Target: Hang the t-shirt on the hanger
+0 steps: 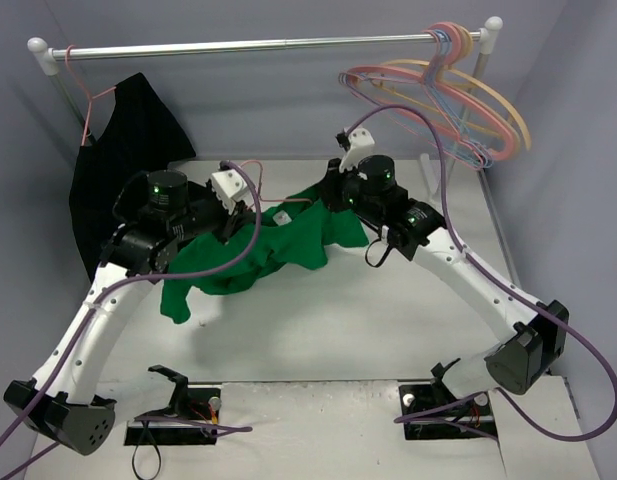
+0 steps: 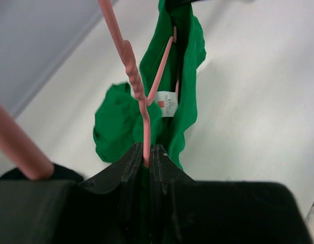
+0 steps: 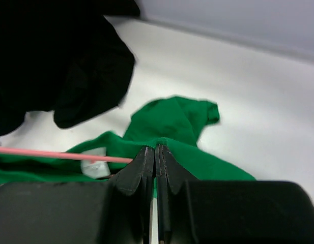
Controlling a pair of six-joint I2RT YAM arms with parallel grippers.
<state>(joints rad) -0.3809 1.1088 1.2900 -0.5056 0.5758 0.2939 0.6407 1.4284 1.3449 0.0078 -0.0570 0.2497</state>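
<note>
The bright green t-shirt [image 1: 278,248] hangs bunched between both grippers above the table, one end drooping at the lower left. My left gripper [image 2: 147,152] is shut on the thin pink wire of the hanger [image 2: 131,66], which runs up out of the jaws and into the shirt's neck opening beside the white label [image 2: 168,104]. In the top view the left gripper [image 1: 246,215] sits left of the shirt's middle and the right gripper [image 1: 330,200] at its right end. My right gripper [image 3: 156,148] is shut on a fold of the t-shirt [image 3: 172,119]; the hanger's pink wire [image 3: 60,154] passes to its left.
A metal rail [image 1: 258,45] spans the back. A black garment [image 1: 128,150] hangs from it at the left on a pink hanger. Several spare hangers [image 1: 458,95] in pink, tan and blue hang at the right end. The white table [image 1: 388,320] lies below.
</note>
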